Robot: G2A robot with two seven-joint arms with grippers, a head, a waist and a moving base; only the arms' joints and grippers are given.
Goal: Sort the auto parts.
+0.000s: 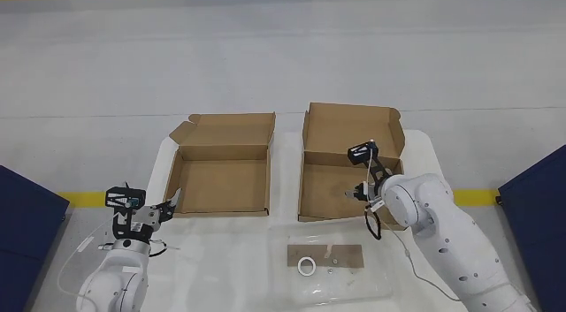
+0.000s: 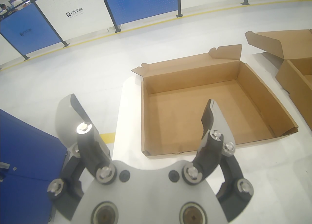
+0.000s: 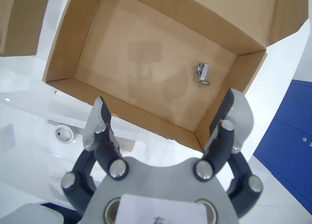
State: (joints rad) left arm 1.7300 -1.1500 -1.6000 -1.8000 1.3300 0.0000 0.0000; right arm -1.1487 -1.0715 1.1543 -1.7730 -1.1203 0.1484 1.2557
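Two claws, both spread wide and holding nothing. The right claw hangs over the near wall of the right box, fingertips pointing down into it.

Nearest to it, back on the robot's side of that wall and off toward its left finger, a white ring lies on a brown strip inside a clear tray. I judge the ring to be light, stiff and smooth, so it could skate or tip when pinched. The surest hold is probably across its outer rim, one finger on each side, closing gently from straight above.

Just beyond the fingertips, on the box floor toward the right finger's side, rests a small metal bracket. It looks rigid, heavy for its size and already sorted. Past it rises the box's far wall with its open flap.

Farther off, the left claw sits at the near outer corner of the left box, which stands open just ahead of its fingers with a bare floor.
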